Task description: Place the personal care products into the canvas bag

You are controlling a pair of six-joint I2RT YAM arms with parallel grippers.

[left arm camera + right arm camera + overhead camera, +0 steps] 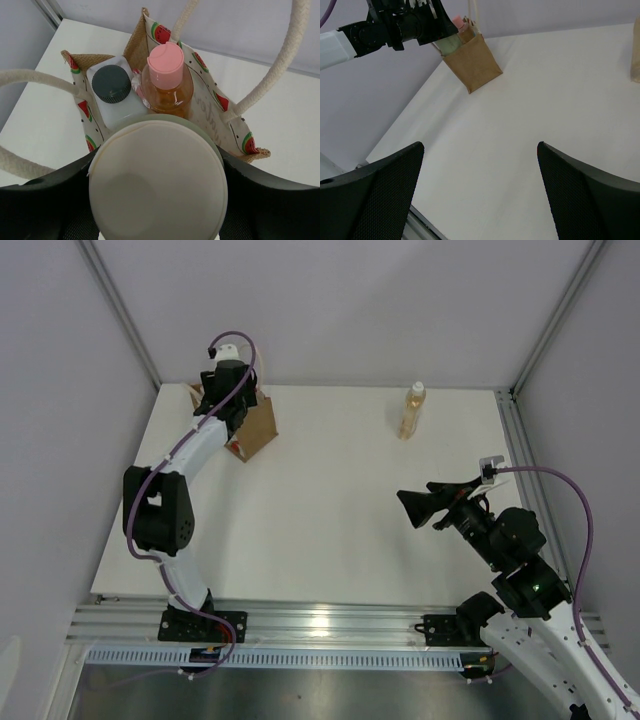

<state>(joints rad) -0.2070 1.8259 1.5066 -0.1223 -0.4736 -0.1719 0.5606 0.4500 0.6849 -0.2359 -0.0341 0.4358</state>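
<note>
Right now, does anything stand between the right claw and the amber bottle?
Nothing visible does: only tabletop lies between the open right claw and the amber bottle. The left claw, holding the cream bottle, hangs over the canvas bag.

Overall light: bright, even and diffuse in all three views, with no hard-edged shadows.
Shadows: the canvas bag (258, 425) and the amber bottle (411, 410) cast only faint, soft shade on the white table (330, 530).
Glare: a bright streak lies on the metal rail (320, 621) along the near edge.
Dark areas: the black fingers (375, 200) in the right wrist view are deep in tone, though their mesh texture shows.
Focus: the pink cap (165, 62) and black cap (111, 84) look crisp; the cream bottle (157, 182), closest to the lens, is a pale, low-contrast disc.
Distortion: the frame posts (118, 310) lean outward in the top view.
</note>
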